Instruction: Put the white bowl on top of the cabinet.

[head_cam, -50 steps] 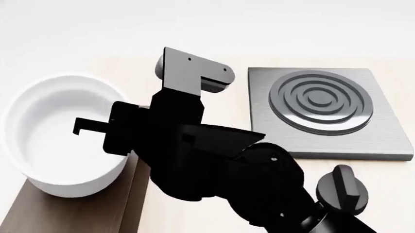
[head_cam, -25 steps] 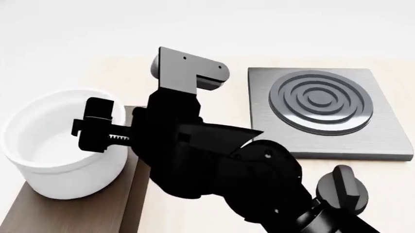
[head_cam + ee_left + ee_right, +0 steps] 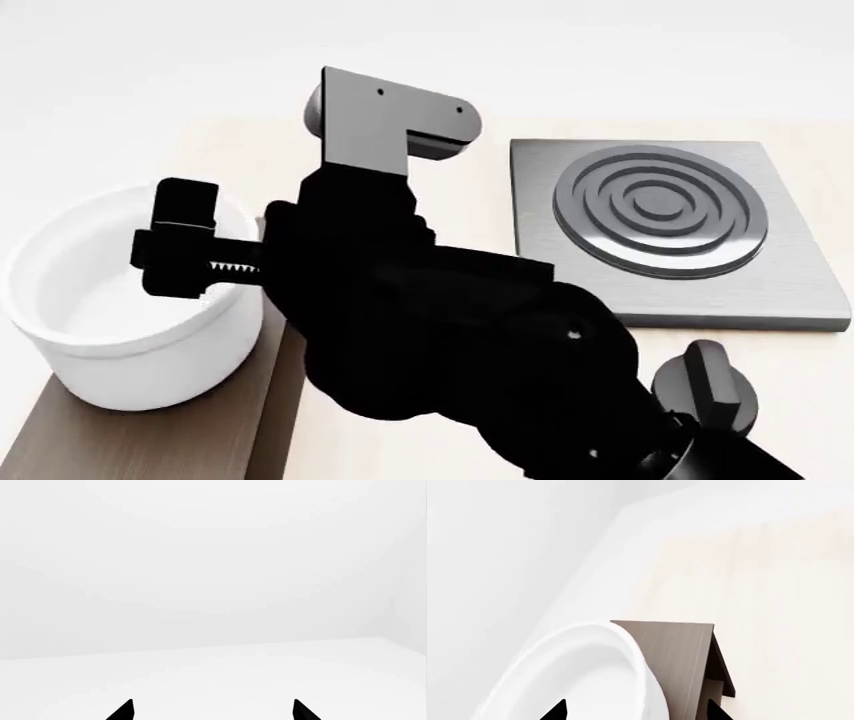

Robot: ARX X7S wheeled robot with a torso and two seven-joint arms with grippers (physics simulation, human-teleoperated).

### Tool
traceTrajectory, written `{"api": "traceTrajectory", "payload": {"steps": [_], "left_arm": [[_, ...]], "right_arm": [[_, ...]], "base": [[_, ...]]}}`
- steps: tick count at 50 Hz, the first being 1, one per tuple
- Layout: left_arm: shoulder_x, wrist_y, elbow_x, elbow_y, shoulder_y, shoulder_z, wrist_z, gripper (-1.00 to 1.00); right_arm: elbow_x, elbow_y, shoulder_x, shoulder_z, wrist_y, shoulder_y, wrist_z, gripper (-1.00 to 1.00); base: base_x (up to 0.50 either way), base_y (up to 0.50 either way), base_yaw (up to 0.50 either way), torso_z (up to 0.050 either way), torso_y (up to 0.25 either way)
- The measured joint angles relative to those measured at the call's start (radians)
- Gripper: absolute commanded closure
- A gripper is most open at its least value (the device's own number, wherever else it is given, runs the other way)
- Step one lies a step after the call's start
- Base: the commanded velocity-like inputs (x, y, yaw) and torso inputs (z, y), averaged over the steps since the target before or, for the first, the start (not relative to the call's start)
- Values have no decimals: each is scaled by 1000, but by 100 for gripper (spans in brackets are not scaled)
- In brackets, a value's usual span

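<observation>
Left wrist view: your left pincer (image 3: 212,711) shows only two tips, spread apart on blank white. Head view: the white bowl (image 3: 127,300) sits on the cabinet (image 3: 160,435), your right pincer (image 3: 180,240) above its rim, spread apart. Right wrist view: bowl on cabinet top, on the pale surface (image 3: 787,605).

Glossy white bowl (image 3: 127,330) (dark wood-grain cabinet (image 3: 147,440))

right arm (image 3: 441,330): glossy black, bulky rounded housings | wrist bracket (image 3: 380,130): black | right gripper (image 3: 180,250): black, toothed rail
</observation>
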Motion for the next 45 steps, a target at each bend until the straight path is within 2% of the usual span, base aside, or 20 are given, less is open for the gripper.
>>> {"api": "traceTrajectory", "payload": {"steps": [45], "left_arm": [[-1,4,-1,-1,0,2,0,-100]], "right_arm": [[-36,-387,145,107,-82,39,237,-100]], "base": [[0,0,0,0,0]]}}
